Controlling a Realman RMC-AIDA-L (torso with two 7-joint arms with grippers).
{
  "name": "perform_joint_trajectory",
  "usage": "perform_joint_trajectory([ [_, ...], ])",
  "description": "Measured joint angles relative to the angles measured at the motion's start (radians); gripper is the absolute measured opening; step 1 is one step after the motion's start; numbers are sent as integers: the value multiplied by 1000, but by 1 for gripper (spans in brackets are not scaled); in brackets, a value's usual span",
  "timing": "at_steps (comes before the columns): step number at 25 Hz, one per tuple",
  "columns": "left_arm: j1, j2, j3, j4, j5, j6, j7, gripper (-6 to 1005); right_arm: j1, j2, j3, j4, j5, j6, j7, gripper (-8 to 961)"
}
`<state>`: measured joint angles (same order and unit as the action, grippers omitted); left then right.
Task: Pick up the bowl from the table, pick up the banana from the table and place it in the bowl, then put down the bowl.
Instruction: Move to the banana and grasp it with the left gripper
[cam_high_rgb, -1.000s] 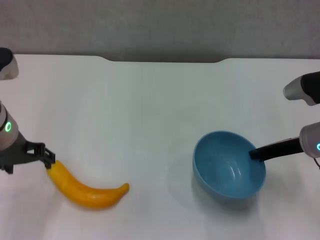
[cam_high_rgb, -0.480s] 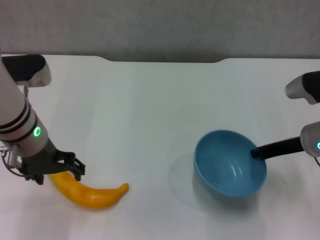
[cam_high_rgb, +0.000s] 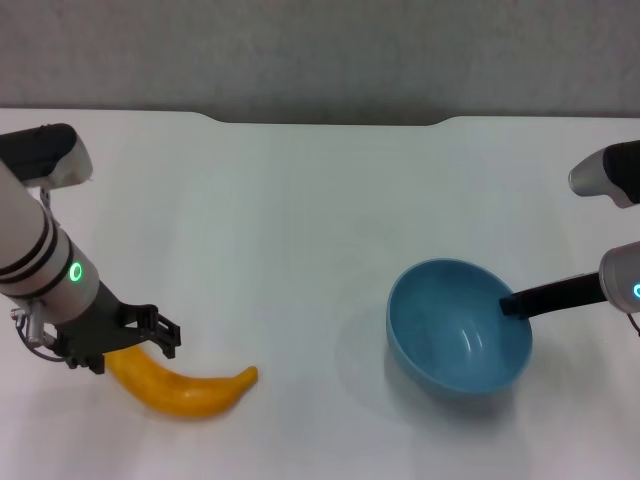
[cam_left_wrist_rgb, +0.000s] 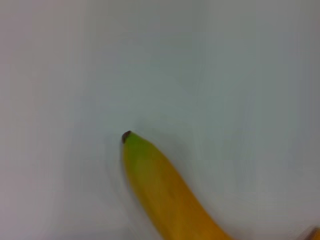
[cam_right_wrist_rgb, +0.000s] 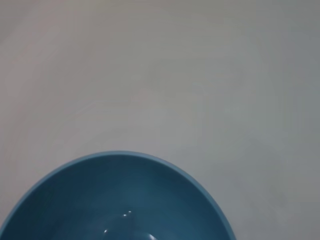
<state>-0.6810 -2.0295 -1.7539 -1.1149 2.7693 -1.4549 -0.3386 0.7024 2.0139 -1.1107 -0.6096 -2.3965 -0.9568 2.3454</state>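
Observation:
The light-blue bowl (cam_high_rgb: 452, 345) is at the right of the white table (cam_high_rgb: 300, 220), and its shadow lies a little off under it. My right gripper (cam_high_rgb: 511, 306) is shut on the bowl's right rim. The bowl's empty inside fills the low part of the right wrist view (cam_right_wrist_rgb: 115, 200). The yellow-orange banana (cam_high_rgb: 195, 392) lies on the table at the front left. My left gripper (cam_high_rgb: 156, 335) is open just over the banana's left part. The left wrist view shows the banana (cam_left_wrist_rgb: 165, 190) with its green tip.
The table's far edge has a shallow notch (cam_high_rgb: 330, 122) in the middle, with a grey wall behind it. Bare white tabletop lies between the banana and the bowl.
My left arm has swung in from the left edge and its gripper has moved right along the banana's left end. The banana, the bowl and the right gripper have not moved.

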Motion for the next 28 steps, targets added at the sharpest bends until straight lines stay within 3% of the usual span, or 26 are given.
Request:
perform_joint_trajectory([
  [13, 43, -2, -71, 8, -96, 95, 25, 893, -8, 0, 0, -1, 0, 1, 0, 27],
  [21, 77, 3, -73, 34, -51, 130, -59, 894, -9, 0, 0, -1, 0, 1, 0, 28],
  [28, 68, 1, -74, 71, -67, 140, -52, 895, -8, 0, 0, -1, 2, 1, 0, 27],
])
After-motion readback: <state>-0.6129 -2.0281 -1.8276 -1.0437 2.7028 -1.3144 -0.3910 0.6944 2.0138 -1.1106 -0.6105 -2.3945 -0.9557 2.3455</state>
